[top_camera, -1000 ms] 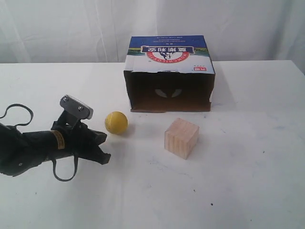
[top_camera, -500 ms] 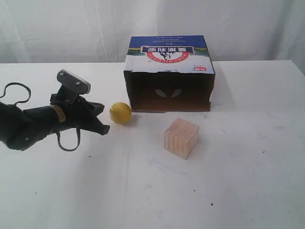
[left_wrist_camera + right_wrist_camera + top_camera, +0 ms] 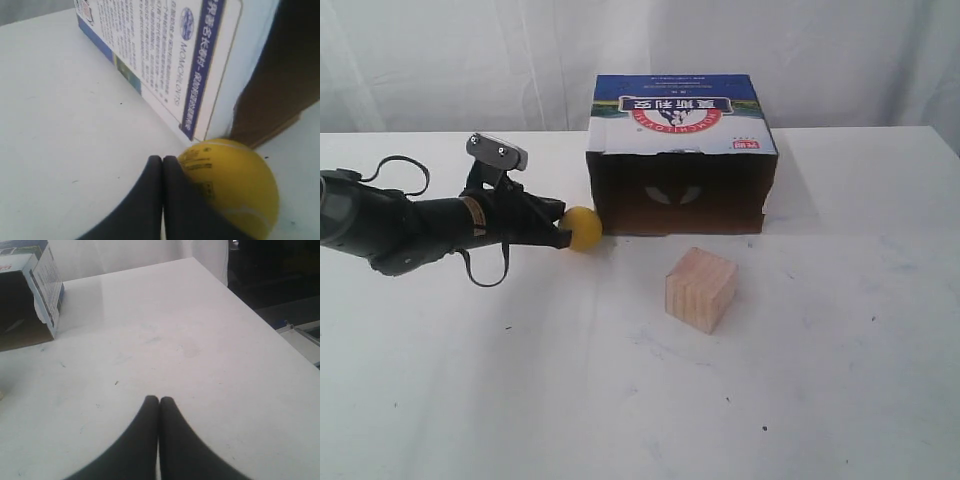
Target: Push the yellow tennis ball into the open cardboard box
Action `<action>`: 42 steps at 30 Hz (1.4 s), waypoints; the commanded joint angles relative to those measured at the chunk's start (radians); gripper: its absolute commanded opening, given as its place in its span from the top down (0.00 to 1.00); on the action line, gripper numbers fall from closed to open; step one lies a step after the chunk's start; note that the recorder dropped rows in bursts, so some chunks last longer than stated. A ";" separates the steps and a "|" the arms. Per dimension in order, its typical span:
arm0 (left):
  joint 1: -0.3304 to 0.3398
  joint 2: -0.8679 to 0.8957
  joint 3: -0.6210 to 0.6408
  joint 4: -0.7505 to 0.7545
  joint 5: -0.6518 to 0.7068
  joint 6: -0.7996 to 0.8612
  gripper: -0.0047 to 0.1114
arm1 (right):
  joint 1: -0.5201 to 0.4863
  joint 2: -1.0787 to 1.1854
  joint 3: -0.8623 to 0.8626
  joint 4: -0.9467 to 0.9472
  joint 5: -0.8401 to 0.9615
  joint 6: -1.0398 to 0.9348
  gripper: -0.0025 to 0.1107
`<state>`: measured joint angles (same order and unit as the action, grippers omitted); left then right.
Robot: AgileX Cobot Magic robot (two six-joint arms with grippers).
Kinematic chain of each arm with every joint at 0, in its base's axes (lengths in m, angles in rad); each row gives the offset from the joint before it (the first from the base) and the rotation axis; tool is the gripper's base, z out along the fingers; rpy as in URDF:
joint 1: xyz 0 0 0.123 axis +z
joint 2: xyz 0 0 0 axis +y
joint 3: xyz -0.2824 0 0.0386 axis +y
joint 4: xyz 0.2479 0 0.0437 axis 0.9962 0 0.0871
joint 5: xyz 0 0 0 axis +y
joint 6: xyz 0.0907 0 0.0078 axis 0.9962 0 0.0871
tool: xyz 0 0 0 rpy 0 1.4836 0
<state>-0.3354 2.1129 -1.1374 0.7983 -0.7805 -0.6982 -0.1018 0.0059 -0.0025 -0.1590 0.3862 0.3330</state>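
My left arm (image 3: 420,225) lies low across the tabletop (image 3: 620,400), the left jaws pressed together with their tips against the yellow ball (image 3: 584,228). The ball sits at the left front corner of the open box (image 3: 680,150), just outside its dark opening. It seems to touch the corner edge, though I cannot be sure. A wooden cube (image 3: 701,289) stands apart in front of the box. The right jaws, likewise closed, hold nothing above the tabletop.
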 commanded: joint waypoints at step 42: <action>-0.025 -0.054 -0.016 0.355 -0.245 -0.178 0.96 | -0.004 -0.006 0.002 -0.002 -0.012 0.004 0.98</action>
<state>-0.3580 2.0887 -1.1740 1.0871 -1.0615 -0.8117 -0.1018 0.0059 -0.0025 -0.1590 0.3862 0.3349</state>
